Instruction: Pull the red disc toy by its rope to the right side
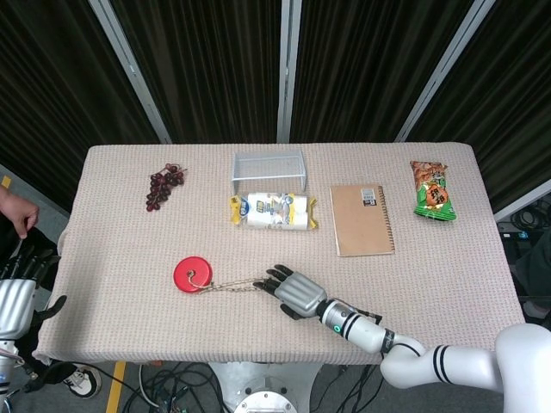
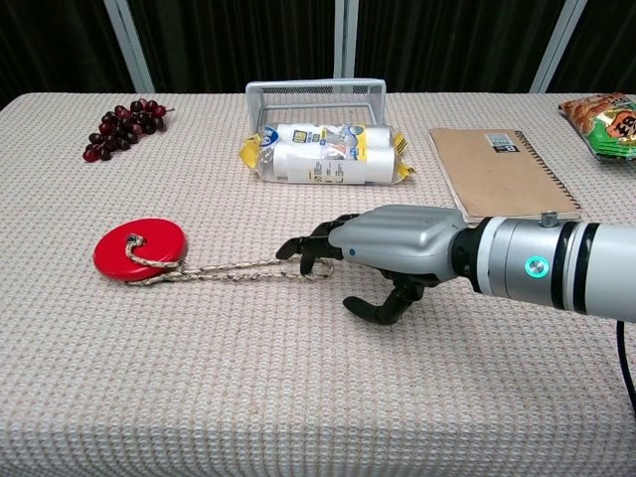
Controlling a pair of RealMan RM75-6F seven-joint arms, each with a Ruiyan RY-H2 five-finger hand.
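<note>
The red disc toy [image 1: 190, 275] [image 2: 140, 249] lies flat on the table's near left part, its braided rope [image 1: 234, 284] [image 2: 229, 268] running rightward from it. My right hand [image 1: 295, 292] [image 2: 383, 249] hovers low over the rope's looped right end, palm down, fingers spread and slightly bent; the fingertips [image 2: 303, 248] cover the loop, and I cannot tell whether they touch it. Nothing is held. My left hand [image 1: 19, 291] hangs open off the table's left edge, seen only in the head view.
At the back stand a wire basket [image 1: 269, 167] [image 2: 316, 97] and a yellow-white packet [image 1: 273, 211] [image 2: 326, 152]. Grapes [image 1: 163, 185] [image 2: 123, 126] lie far left, a brown notebook [image 1: 362, 219] [image 2: 503, 171] and a green snack bag [image 1: 430, 191] [image 2: 602, 109] to the right. A person's hand [image 1: 17, 209] shows at the left edge.
</note>
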